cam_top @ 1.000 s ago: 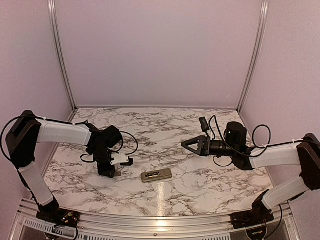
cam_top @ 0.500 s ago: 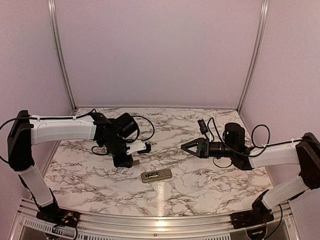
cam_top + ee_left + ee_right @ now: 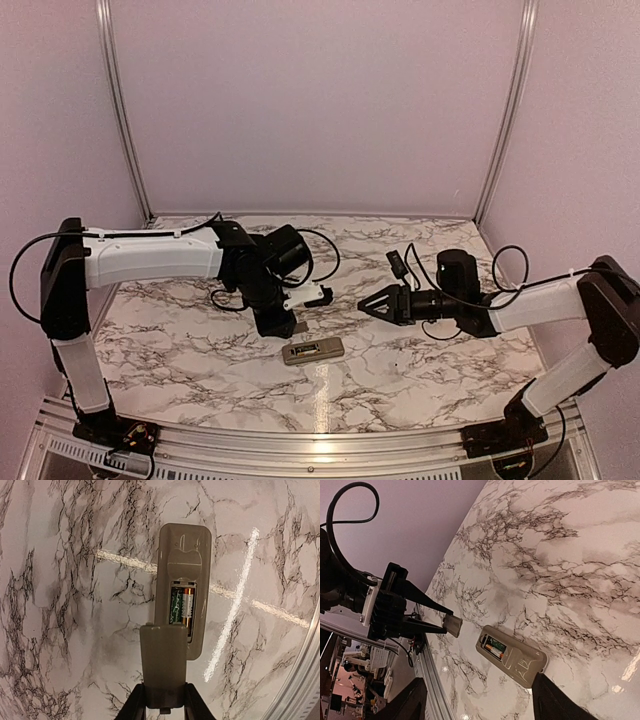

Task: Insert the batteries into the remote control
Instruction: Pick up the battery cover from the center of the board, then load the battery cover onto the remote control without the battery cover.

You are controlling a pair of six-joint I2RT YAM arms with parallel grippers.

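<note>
The remote control lies back-up on the marble table near the front, its compartment open. Two batteries lie side by side in the recess, one green, one copper-coloured; they also show in the right wrist view. My left gripper is shut on the grey-beige battery cover and holds it just above the remote's near end, covering part of the recess. My right gripper is open and empty, right of the remote and above the table. The cover hangs apart from the remote there.
The marble table ends in a metal rail along the front. Pale walls with metal corner posts close the back and sides. Black cables loop off both wrists.
My left gripper has moved right and slightly back with the cover, from the left of the table to just above the remote. My right gripper has shifted slightly left and down.
</note>
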